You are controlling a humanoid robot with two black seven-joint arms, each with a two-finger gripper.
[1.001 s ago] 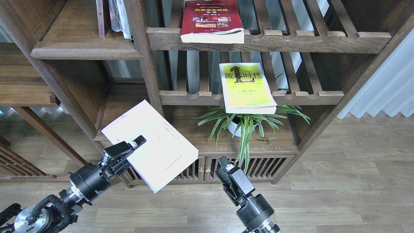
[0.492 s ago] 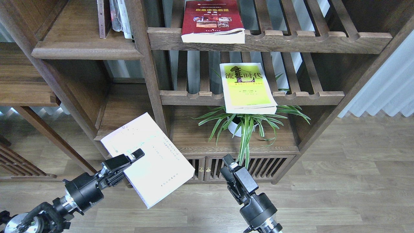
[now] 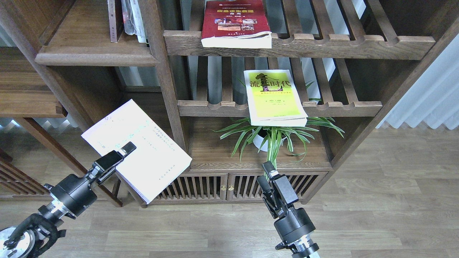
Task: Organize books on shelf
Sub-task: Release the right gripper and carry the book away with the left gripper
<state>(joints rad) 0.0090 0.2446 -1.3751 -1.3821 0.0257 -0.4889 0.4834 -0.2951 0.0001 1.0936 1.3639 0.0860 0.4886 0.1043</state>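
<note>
My left fingers (image 3: 120, 157) grasp the white book (image 3: 138, 147) in the air, below the solid shelf (image 3: 96, 57). My right fingers (image 3: 267, 175) are released, empty. The yellow-green book (image 3: 274, 96) and red book (image 3: 235, 23) still lie on slatted racks (image 3: 340, 105).

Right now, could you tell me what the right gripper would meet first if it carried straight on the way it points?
Probably the plant: the right gripper points up and away toward the cabinet, and the hanging leaves sit just beyond its tips. Depth is unclear from this single view, so it could pass in front of them.
</note>
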